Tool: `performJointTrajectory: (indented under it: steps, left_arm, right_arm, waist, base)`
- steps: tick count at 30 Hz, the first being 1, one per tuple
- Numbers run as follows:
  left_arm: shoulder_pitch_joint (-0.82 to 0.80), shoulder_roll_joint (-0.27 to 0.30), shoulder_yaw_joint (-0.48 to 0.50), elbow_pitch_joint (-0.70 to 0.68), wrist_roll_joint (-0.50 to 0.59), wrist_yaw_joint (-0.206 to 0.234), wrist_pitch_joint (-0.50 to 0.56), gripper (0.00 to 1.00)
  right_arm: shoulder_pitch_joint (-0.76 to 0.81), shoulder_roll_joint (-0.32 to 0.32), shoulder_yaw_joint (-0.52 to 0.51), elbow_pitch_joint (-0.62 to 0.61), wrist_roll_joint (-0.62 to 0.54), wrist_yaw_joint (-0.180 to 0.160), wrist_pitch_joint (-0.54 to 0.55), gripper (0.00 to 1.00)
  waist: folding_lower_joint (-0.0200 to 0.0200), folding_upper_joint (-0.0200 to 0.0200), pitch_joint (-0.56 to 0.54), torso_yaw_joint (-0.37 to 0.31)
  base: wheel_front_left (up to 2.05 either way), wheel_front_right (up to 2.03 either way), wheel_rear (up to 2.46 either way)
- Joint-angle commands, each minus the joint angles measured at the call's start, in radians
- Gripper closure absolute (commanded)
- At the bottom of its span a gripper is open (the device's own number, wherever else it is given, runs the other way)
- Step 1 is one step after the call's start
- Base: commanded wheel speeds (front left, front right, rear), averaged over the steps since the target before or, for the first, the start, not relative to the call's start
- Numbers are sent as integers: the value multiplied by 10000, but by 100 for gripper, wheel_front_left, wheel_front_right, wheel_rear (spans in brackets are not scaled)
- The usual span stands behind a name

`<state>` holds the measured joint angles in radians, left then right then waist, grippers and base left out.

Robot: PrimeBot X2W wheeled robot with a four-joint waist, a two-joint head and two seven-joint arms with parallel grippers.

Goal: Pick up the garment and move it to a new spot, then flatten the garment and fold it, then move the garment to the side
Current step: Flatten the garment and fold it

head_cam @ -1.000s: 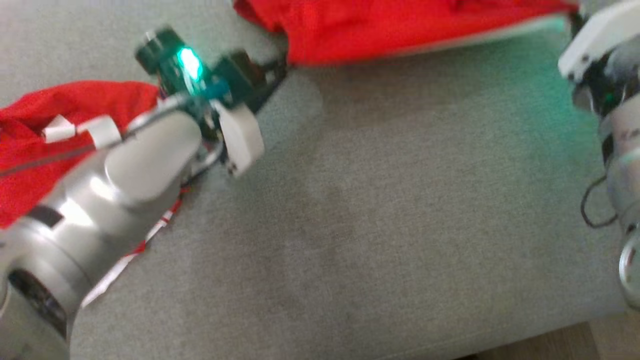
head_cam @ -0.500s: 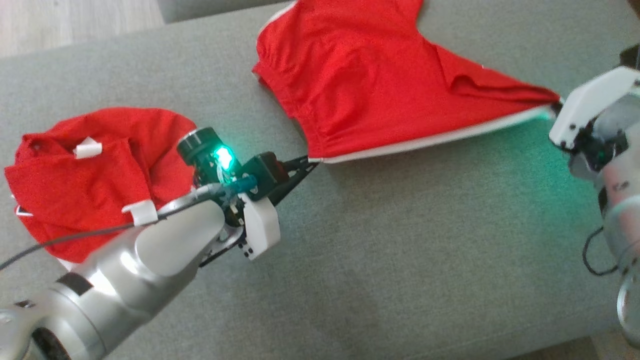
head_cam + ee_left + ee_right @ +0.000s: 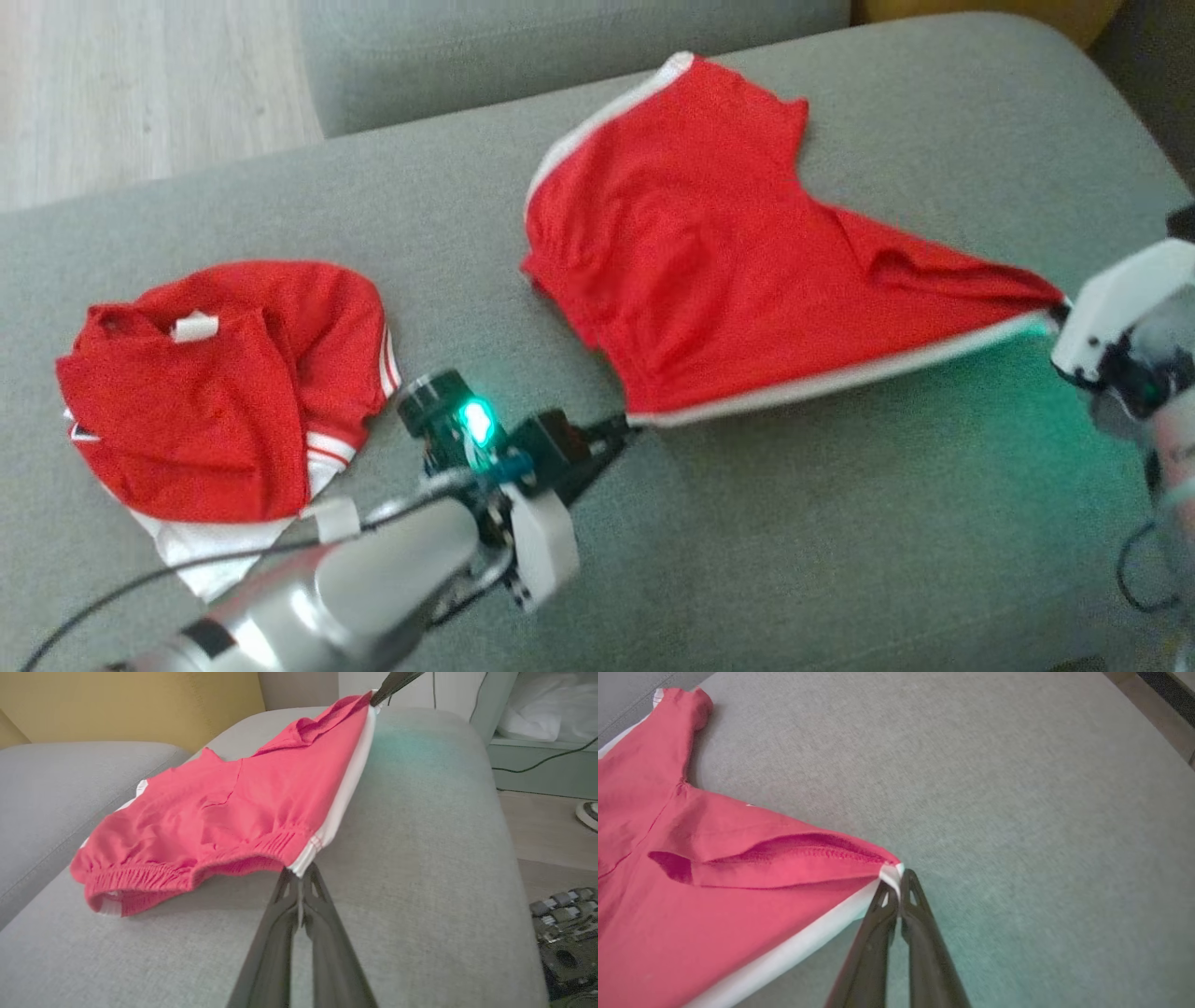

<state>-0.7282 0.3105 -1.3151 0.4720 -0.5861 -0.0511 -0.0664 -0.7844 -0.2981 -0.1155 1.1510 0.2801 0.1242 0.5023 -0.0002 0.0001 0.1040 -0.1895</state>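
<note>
The grey sofa (image 3: 794,523) seat carries two red cloths, well apart. The jersey (image 3: 215,392) lies bunched near the left end, nearer the far edge, with a white tag (image 3: 194,327) on top. The shorts (image 3: 709,271) are spread from the middle to the right end, their white-edged side pulled straight and facing the near edge.

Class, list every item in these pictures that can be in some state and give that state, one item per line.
jersey: crumpled in a heap on the grey cushion, held by nothing, white tag showing.
red shorts: spread out on the cushion, white edge stretched between two held corners.
left gripper: shut on one corner of the red shorts.
right gripper: shut on the other corner.
</note>
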Motion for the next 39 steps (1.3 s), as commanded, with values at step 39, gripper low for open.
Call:
performJointTrajectory:
  steps: [39]
  left_arm:
    - [-2117, 226, 1691, -758, 4, 997, 218, 100]
  right_arm:
    - [-1673, 2186, -3733, -6693, -1831, 65, 2817, 100]
  waist:
    - [2, -1, 1798, 1066]
  base:
    - [0, 0, 0]
